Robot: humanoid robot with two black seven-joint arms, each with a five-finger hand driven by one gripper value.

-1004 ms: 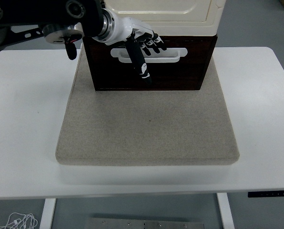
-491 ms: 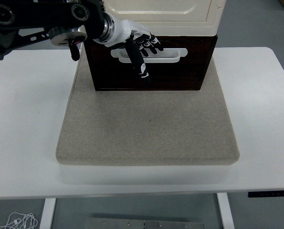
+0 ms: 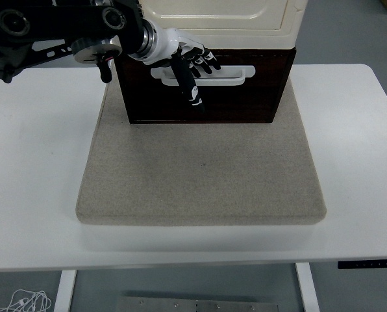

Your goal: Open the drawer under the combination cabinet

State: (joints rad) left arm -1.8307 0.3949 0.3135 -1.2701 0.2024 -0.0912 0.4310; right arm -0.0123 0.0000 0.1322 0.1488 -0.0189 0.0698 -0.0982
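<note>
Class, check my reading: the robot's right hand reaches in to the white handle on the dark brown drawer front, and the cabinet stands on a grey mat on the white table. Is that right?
Not quite. It is the left hand, coming in from the picture's left edge, that reaches the white handle on the dark brown drawer front; no right hand shows. The head view shows this. The cabinet does stand on a grey mat on the white table.

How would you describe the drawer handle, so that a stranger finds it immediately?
On the white table lies a beige mat, and a cabinet stands at its far end. Its lower part is a dark brown drawer. The handle is the long white loop across the drawer's front, its only pale part.
</note>
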